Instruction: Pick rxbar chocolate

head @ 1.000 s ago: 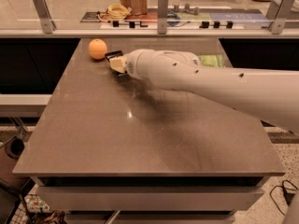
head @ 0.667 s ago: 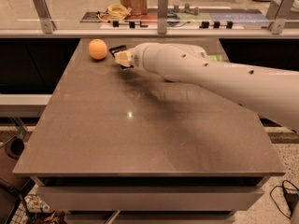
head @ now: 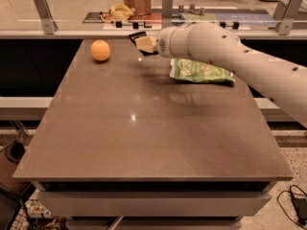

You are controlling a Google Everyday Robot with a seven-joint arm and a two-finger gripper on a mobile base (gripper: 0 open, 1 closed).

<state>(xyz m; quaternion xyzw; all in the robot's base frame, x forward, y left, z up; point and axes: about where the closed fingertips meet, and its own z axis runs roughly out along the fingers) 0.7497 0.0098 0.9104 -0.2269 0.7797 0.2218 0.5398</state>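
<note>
The small flat black rxbar chocolate [head: 136,34] is over the far side of the brown table [head: 144,143] — right of the round orange fruit [head: 100,50] — pinched tight between the white gripper's [head: 142,39] cream fingers [head: 147,44].

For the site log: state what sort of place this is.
Probably a robot test lab: grey table with an orange and snack bag, a clear screen on metal posts behind. The gripper is at the table's far edge.

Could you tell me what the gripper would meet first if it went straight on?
The gripper, near the table's far edge, points left: likely the orange first, though it may pass above or behind it.
</note>
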